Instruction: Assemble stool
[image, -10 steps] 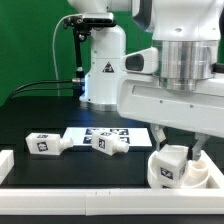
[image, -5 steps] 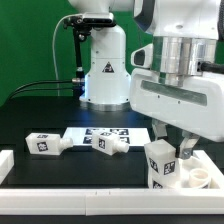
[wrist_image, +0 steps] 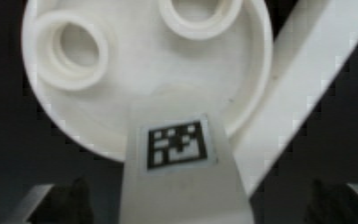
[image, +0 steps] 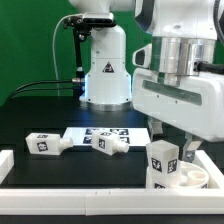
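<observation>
While one released leg (image: 163, 161) stands upright in the seat (image: 199, 181), a second leg (image: 42, 143) and a third leg (image: 108, 144) lie unfitted on the table (image: 40, 108).

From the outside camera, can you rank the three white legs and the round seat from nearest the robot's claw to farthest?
1. Standing leg, between the fingers of the gripper.
2. Seat, just beneath.
3. Middle leg, at the marker board.
4. Far leg, exterior view's left.
</observation>
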Tool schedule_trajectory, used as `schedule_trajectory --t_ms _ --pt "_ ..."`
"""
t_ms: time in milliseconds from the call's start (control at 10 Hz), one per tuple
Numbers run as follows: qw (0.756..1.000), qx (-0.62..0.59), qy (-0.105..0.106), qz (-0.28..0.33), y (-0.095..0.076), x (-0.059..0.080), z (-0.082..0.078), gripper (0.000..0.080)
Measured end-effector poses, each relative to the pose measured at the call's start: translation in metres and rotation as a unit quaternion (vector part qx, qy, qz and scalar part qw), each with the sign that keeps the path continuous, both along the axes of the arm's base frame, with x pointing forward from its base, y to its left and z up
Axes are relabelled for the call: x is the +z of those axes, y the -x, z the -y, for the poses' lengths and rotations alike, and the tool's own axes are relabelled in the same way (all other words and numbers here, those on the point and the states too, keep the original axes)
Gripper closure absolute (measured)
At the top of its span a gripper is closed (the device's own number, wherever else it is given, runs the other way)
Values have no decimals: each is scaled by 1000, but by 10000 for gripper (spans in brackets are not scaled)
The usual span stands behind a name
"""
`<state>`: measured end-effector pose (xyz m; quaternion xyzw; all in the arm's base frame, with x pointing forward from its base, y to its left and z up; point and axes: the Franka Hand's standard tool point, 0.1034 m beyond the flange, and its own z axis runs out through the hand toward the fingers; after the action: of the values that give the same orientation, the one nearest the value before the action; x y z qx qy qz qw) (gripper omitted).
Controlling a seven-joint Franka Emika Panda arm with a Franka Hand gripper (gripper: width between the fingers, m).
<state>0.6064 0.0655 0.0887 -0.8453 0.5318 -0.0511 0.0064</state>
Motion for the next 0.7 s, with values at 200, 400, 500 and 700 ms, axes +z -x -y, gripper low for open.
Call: schedule_trajectory --t_ms 200,400,500,700 --pt "999 21 -19 18 -5 26 5 156" --pt "999 25 -24 18 -2 29 8 151" --pt "999 27 -23 18 -2 28 7 150" --pt "999 27 -23 17 -2 27 7 150"
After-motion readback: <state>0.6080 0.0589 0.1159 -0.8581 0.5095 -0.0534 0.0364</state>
